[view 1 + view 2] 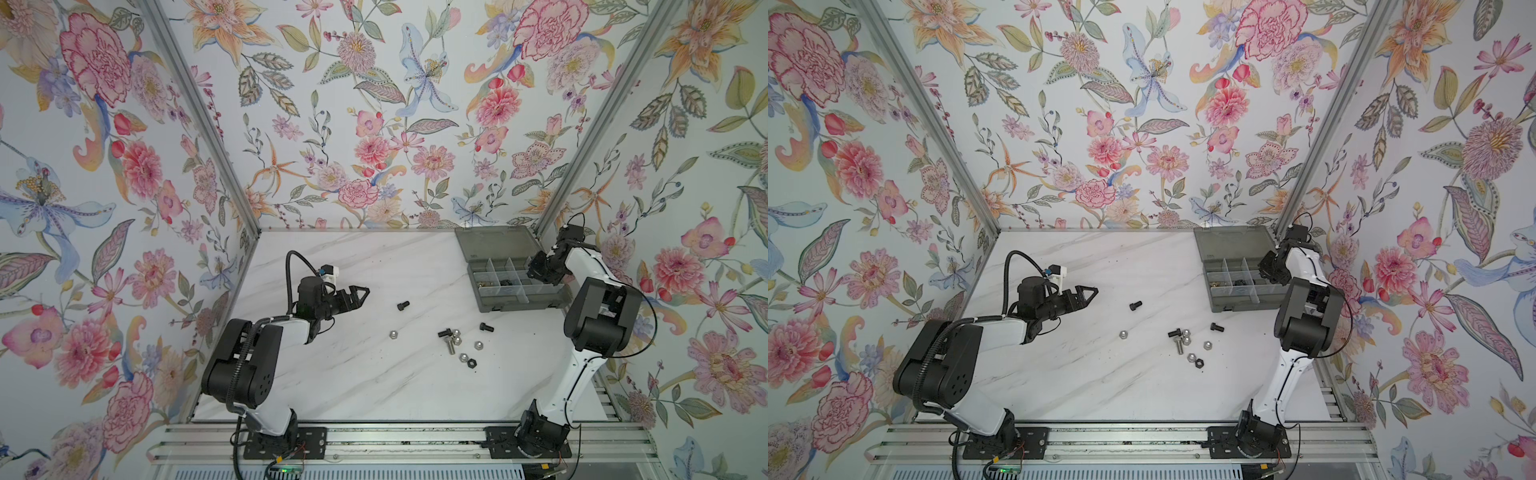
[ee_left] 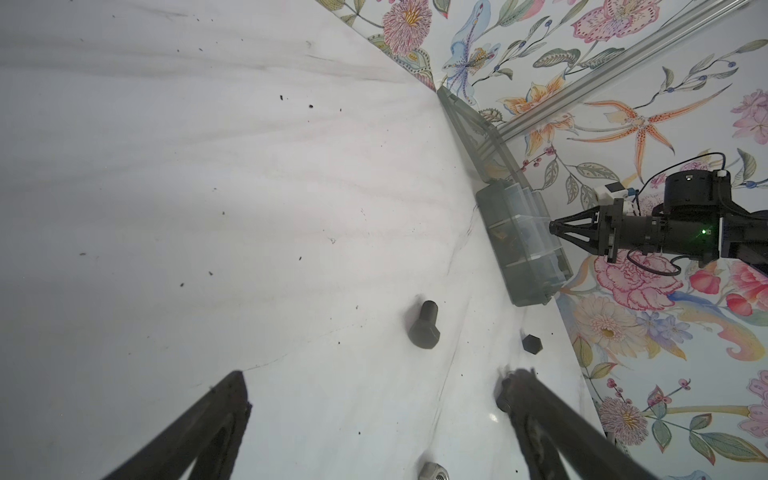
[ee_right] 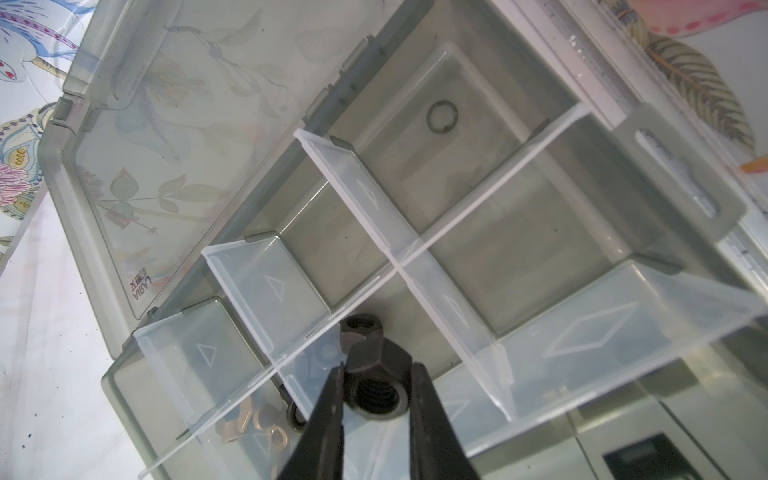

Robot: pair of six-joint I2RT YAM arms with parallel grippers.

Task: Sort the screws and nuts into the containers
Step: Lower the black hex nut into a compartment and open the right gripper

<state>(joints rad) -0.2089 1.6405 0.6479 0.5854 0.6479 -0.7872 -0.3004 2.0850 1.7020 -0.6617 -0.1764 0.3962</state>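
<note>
Floral wallpaper covers the three walls around a white marble table (image 1: 332, 382). At the back right of the table sits a smoky-grey plastic box (image 1: 511, 305), divided into small cells, with its flat lid (image 1: 494, 245) open and leaning back against the wall.

In both top views the right gripper (image 1: 536, 270) reaches over the right side of the box. In the right wrist view its two fingers are drawn close together, pinching a black nut (image 3: 365, 345) by its sides. The nut hangs over the dividers, above the cell just beside the one that holds brass winged nuts (image 3: 249, 424). Whether the nut touches the box cannot be told.

The left gripper (image 1: 363, 293) hovers over the table left of centre and points toward the box, well apart from it. In the left wrist view its fingers (image 2: 232, 395) stand wide apart with nothing between them. A short black screw (image 1: 403, 306) lies on the table just beyond its tips, toward the box.

Nearer the front, between the two arms, loose parts lie scattered. One silver nut (image 1: 392, 334) lies alone to the left. A second black screw (image 1: 444, 332) lies beside a longer silver screw (image 1: 450, 345) and several more silver nuts (image 1: 478, 345). A black hex nut (image 1: 471, 363) lies nearest the front, and a third black screw (image 1: 486, 326) lies closest to the box.
</note>
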